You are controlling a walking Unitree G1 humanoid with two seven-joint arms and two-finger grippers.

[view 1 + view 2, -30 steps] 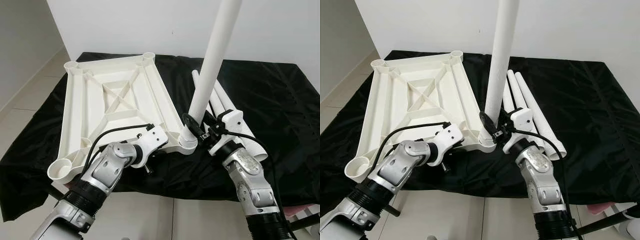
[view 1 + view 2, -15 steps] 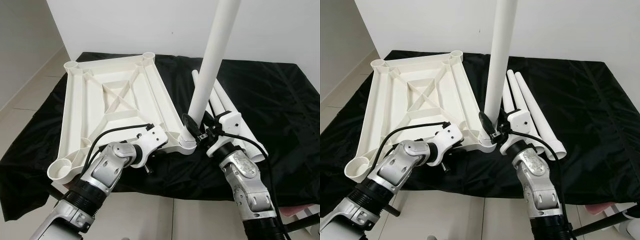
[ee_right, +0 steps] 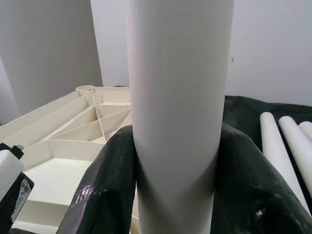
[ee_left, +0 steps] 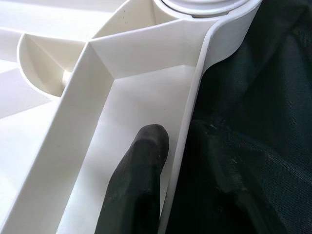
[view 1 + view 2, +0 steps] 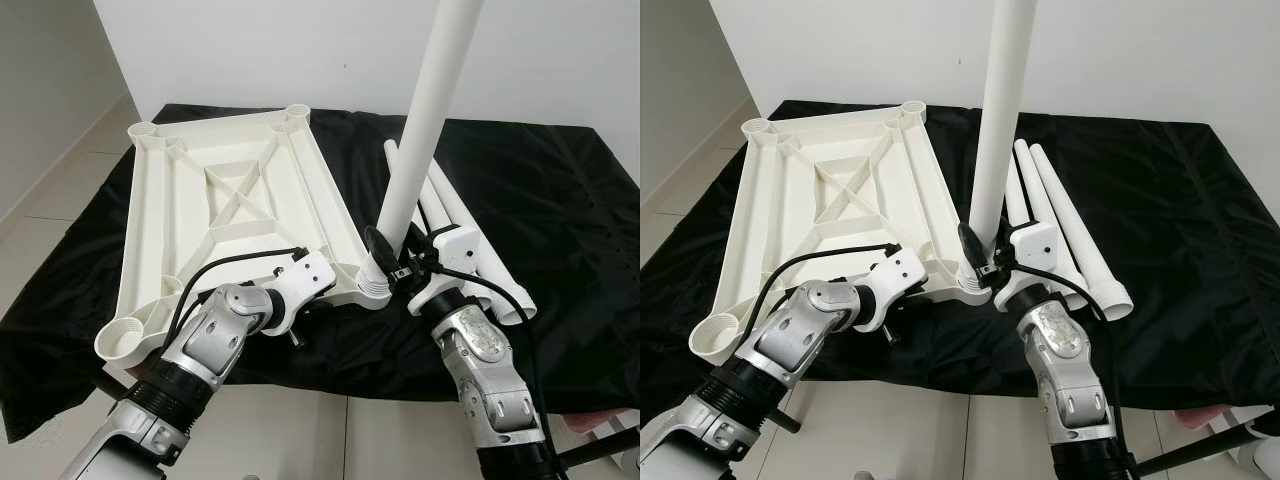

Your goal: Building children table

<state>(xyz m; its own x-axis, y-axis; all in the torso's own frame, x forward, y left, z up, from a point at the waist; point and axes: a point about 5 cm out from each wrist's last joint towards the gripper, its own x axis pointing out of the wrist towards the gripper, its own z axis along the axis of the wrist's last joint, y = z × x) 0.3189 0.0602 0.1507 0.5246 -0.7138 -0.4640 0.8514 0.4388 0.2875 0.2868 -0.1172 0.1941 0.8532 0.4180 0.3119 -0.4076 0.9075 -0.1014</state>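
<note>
The white plastic tabletop [image 5: 230, 200] lies upside down on a black cloth, ribs facing up. One white table leg [image 5: 425, 130] stands nearly upright in the tabletop's near right corner socket [image 5: 372, 290]. My right gripper [image 3: 178, 187] is shut on this leg just above the socket, a black finger [image 3: 109, 190] on each side. At the near edge, my left gripper [image 4: 178, 141] is shut on the tabletop's rim. One of its fingers [image 4: 146, 161] lies inside the rim wall; the other is lost against the dark cloth.
Three spare white legs [image 5: 1065, 225] lie side by side on the cloth right of the upright leg. The black cloth [image 5: 560, 200] covers a low surface against a white wall. Tiled floor [image 5: 60, 190] lies to the left and in front.
My right forearm has swung a little to the left while holding the leg, which now stands slightly straighter. The left arm and the tabletop have not moved.
</note>
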